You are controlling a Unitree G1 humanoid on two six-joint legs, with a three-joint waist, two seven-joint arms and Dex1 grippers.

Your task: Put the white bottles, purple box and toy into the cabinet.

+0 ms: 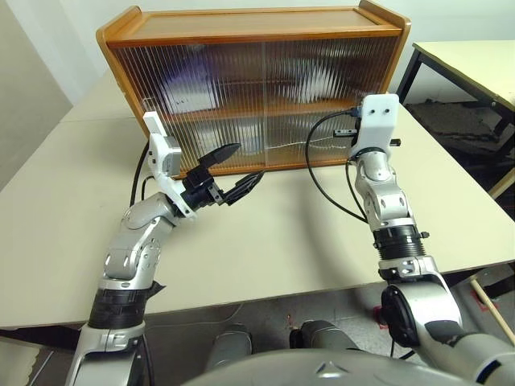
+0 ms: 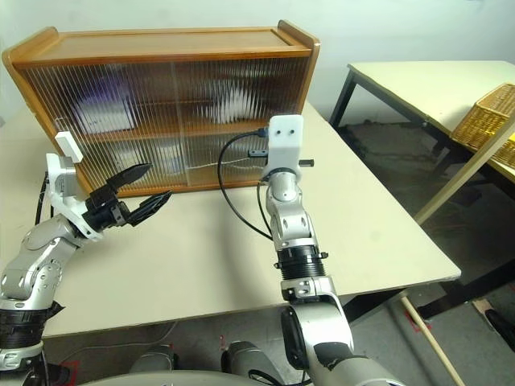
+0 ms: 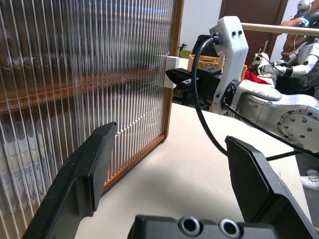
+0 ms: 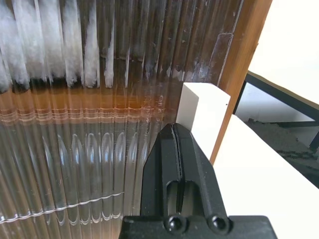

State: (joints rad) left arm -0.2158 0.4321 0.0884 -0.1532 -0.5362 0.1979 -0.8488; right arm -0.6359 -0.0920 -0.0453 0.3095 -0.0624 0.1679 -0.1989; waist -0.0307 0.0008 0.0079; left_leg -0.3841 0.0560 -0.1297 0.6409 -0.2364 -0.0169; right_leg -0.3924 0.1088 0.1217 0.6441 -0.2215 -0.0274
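Note:
The cabinet [image 1: 257, 36] stands at the back of the table with both ribbed doors slid shut. Behind them a lilac blur [image 2: 105, 112] that may be the purple box lies on the upper shelf at the left. A fluffy white blur [image 4: 30, 50] that may be the toy sits at the right. The white bottles show faintly through the ribs on the lower shelf at the left. My left gripper [image 1: 248, 162] hangs open and empty in front of the lower left door. My right gripper [image 4: 174, 132] is shut and empty, its tip right beside the white handle [image 4: 202, 114] at the right door's edge.
The beige table [image 1: 265, 241] stretches in front of the cabinet. A black cable [image 1: 318, 173] loops from my right wrist. A second table [image 1: 475, 64] stands to the right, with a wicker basket [image 2: 487, 117] and a slanting wooden pole [image 2: 459, 173] nearby.

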